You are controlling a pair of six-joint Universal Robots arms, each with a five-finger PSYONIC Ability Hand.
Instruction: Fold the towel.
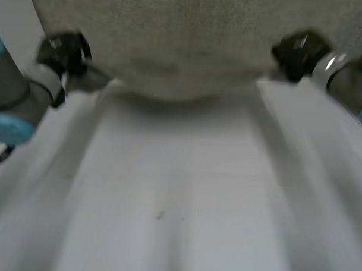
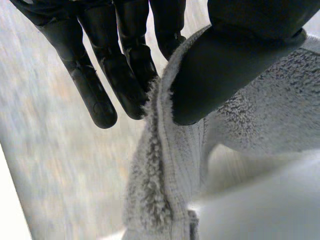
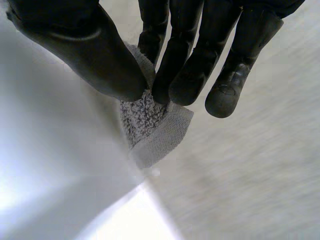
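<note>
Left robot hand (image 2: 225, 65) pinches towel (image 2: 160, 190) edge; right robot hand (image 3: 190, 75), corner.

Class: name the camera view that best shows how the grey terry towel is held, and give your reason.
The head view: the grey terry towel spans lifted between the left hand and right hand. The left wrist view shows a pinched edge; the right wrist view, a pinched corner.

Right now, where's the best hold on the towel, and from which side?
The hemmed upper corners, from the outer sides, pinched across both faces. The towel hangs spread between the left hand and right hand, each pinching there; the hem likely resists slipping.
</note>
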